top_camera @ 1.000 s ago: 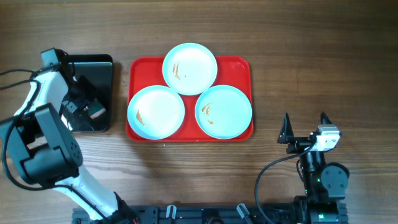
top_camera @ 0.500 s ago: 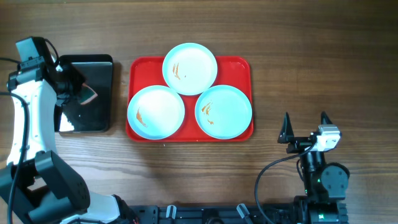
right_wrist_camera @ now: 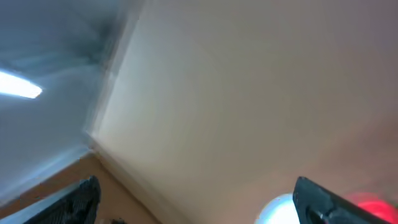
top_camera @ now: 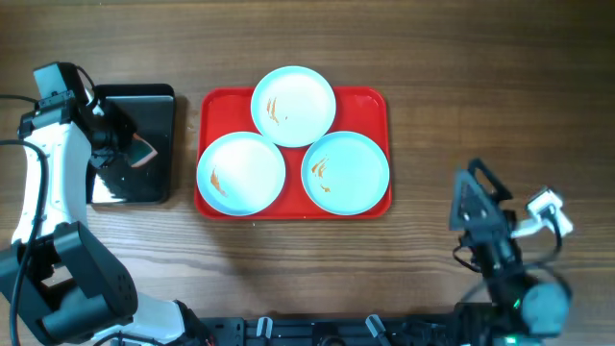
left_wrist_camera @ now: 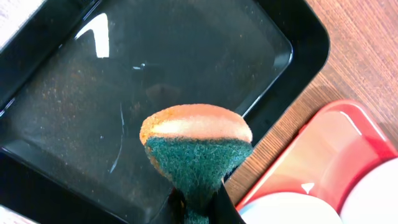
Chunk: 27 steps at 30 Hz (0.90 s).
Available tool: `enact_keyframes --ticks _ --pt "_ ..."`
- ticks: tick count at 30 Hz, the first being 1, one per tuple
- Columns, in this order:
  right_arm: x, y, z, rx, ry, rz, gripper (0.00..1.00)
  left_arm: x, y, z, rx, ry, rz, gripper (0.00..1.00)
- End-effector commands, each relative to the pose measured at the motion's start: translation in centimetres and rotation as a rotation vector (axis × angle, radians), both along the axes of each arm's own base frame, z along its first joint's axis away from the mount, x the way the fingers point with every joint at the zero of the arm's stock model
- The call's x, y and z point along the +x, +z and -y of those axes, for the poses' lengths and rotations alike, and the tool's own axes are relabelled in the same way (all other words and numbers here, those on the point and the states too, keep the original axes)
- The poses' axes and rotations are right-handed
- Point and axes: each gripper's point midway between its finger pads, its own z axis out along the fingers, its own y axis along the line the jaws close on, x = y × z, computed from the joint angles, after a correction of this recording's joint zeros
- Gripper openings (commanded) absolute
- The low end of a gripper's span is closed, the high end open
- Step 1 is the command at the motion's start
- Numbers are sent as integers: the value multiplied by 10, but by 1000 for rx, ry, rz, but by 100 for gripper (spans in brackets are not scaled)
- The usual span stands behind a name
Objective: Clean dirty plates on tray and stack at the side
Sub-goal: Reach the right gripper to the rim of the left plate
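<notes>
Three pale blue plates with orange-brown smears lie on the red tray (top_camera: 369, 100): one at the back (top_camera: 293, 105), one front left (top_camera: 241, 172), one front right (top_camera: 345, 171). My left gripper (top_camera: 137, 152) is shut on a sponge (left_wrist_camera: 196, 144), orange on top with a green scouring side, and holds it above the black tray (top_camera: 144, 106). The red tray's corner (left_wrist_camera: 336, 146) and a plate rim (left_wrist_camera: 280, 211) show in the left wrist view. My right gripper (top_camera: 478, 207) is open and empty, right of the red tray, tilted; its view is blurred.
The black glossy tray (left_wrist_camera: 124, 81) lies left of the red tray on the wooden table (top_camera: 480, 96). Cables and arm bases sit along the front edge.
My left gripper lifted the sponge off the black tray. My right arm has swung and tilted from its rest pose, moving up.
</notes>
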Motion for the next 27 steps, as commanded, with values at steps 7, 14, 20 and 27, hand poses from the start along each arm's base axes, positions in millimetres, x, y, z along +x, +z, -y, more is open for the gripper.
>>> enact_keyframes --ticks 7,14,20,27 --pt "72 49 -83 -755 521 -404 100 -1 -2 -2 -1 0 -3 4" --pt "109 -59 -210 -1046 854 -726 100 -3 -3 -1 -4 -1 -11 4" --pt "120 -168 -284 -902 1014 -941 63 -9 -5 1 -14 -1 -36 4" --pt "117 -275 -286 -991 984 -1155 49 -4 -3 16 -87 -37 -8 4"
